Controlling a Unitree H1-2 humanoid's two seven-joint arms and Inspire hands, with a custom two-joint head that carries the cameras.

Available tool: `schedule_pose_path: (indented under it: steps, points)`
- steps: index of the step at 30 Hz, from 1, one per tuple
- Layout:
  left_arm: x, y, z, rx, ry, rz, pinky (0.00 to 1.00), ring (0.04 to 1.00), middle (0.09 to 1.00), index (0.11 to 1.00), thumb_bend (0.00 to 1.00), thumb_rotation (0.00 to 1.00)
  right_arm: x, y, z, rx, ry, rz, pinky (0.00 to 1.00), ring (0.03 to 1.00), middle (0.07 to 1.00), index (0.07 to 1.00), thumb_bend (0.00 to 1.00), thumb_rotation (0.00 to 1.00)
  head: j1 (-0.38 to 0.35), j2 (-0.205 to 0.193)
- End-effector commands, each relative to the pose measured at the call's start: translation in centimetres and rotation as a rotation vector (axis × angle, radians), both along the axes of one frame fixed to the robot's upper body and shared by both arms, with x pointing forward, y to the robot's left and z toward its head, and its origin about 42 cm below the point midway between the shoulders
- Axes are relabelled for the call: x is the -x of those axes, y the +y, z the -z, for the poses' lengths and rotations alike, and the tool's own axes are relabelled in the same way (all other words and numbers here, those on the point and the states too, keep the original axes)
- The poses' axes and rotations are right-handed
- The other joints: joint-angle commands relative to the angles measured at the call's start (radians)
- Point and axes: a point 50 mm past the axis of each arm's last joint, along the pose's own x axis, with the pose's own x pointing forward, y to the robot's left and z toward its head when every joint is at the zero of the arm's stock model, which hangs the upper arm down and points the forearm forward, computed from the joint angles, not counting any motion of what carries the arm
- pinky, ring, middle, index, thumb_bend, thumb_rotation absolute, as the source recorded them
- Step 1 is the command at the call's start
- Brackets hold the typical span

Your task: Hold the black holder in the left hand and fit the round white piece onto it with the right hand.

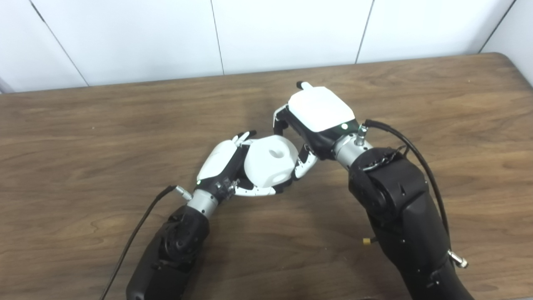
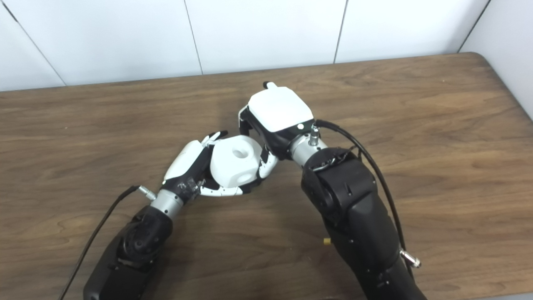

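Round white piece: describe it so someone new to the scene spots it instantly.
Start at the wooden table, then go to its middle where the two hands meet. The round white piece sits between the left hand and the right hand. Unlike the hands' flat glossy shells, it is a matte, faceted lump with a round hole on top.

Both views are taken from head height, side by side, angled steeply down and forward across the wooden table (image 1: 83, 137) toward the white wall (image 1: 283, 33). The working area is framed at close range and shared almost entirely, with slight horizontal offset.
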Motion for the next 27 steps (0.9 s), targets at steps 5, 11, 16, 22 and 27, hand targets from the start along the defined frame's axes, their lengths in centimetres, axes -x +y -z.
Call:
schedule_pose_path:
  steps: [5, 11, 16, 22, 27]
  points:
    - [-0.1, -1.3, 0.0, -0.046, 0.013, 0.047, 1.00, 0.974, 0.816, 0.481, 0.52, 0.05, 0.8, 1.7, 0.1, 0.007, 0.037, -0.079, 1.00, 0.808, 0.643, 0.474, 0.52, 0.14, -0.001, 0.004]
    - [0.1, -1.6, 0.3, -0.056, 0.010, 0.062, 1.00, 0.973, 0.818, 0.480, 0.52, 0.05, 0.9, 1.3, 0.4, 0.013, 0.052, -0.076, 1.00, 0.826, 0.672, 0.474, 0.52, 0.15, -0.002, 0.001]
    - [0.2, -2.0, 0.7, -0.047, 0.018, 0.065, 1.00, 0.974, 0.817, 0.476, 0.53, 0.06, 1.1, 1.3, -0.2, 0.071, 0.058, -0.079, 0.89, 0.843, 0.746, 0.537, 0.88, 0.52, -0.003, 0.001]
    - [0.3, -2.3, 0.9, -0.029, 0.035, 0.078, 1.00, 0.983, 0.814, 0.476, 0.52, 0.06, 1.5, 1.5, -1.2, 0.091, 0.068, -0.083, 0.79, 0.855, 0.811, 0.681, 1.00, 0.82, -0.010, 0.002]
    - [0.6, -2.6, 1.2, -0.050, 0.029, 0.093, 1.00, 0.977, 0.816, 0.482, 0.52, 0.06, 1.6, 1.6, -2.0, 0.073, 0.085, -0.075, 0.75, 0.856, 0.817, 0.689, 1.00, 0.80, -0.014, 0.001]
